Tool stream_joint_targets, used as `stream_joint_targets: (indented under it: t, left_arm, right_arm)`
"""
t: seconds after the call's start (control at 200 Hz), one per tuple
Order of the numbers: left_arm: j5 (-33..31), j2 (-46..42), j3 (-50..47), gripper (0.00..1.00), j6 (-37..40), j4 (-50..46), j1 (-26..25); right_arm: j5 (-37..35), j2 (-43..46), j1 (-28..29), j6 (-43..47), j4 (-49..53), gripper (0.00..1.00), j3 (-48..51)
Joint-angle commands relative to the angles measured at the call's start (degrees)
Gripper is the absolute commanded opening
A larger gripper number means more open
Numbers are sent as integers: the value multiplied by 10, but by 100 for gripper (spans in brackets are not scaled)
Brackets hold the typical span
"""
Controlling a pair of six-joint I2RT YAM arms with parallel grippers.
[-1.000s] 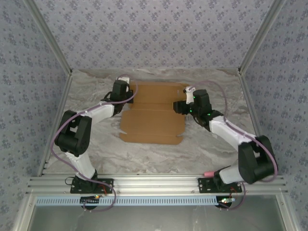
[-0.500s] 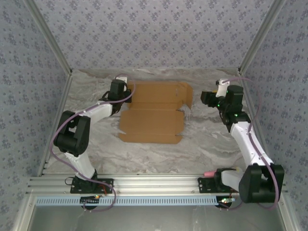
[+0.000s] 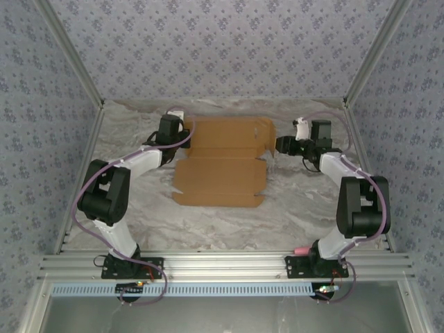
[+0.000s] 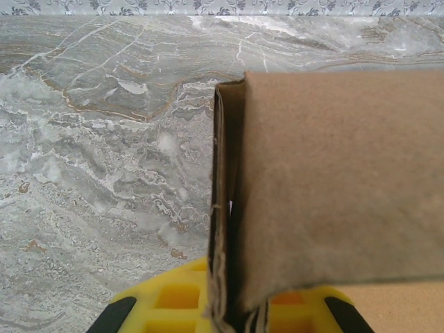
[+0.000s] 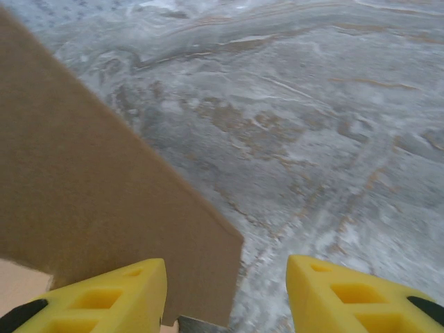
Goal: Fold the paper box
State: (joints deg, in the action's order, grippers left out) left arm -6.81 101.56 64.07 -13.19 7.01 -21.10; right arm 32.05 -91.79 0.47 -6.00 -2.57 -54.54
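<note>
– One workpiece is listed. State its form and location.
– The paper box [image 3: 220, 173] is a flat die-cut sheet of plain brown cardboard and is not yet formed into a container. It lies on the grey marbled table [image 3: 312, 208], between the two arms. From left to right, its far-left edge is in a claw and its middle panels lie flat. Slits are cut along the right side, and the far-right flap [image 3: 272, 141] stands tilted up off the table.
– State the condition of the claw left of the paper box.
– The left gripper [image 3: 184, 132] sits at the far-left edge of the paper box, clenched on the cardboard. In the left wrist view its yellow fingers [image 4: 156, 305] flank an upright cardboard edge. That edge shows more than one layer and runs down between them.
– State the condition of the claw right of the paper box.
– The right gripper [image 3: 279, 145] sits just beside the far-right flap. Its jaws stand partly apart and grasp nothing. In the right wrist view the flap's lower corner reaches into the gap, next to the inner finger [image 5: 104, 302]. The other finger hangs over bare table, apart from the cardboard. Contact between the flap and the inner finger cannot be determined.
</note>
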Motion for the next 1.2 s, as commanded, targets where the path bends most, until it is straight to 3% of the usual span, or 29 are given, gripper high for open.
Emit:
stream_joint_targets:
  t: [0.0, 0.485, 0.904, 1.194]
  left_arm:
    - [16, -20, 20, 0, -13, 4, 2]
    - [31, -19, 24, 0, -4, -2, 2]
    - [46, -22, 23, 0, 2, -2, 2]
    - [59, -21, 25, 0, 3, -2, 1]
  right_arm:
    - [62, -17, 8, 30, -19, 49, -30]
    - [150, -61, 37, 126, 3, 45, -75]
    - [122, -56, 57, 164, 8, 40, -88]
    - [91, -59, 75, 185, 13, 46, -107]
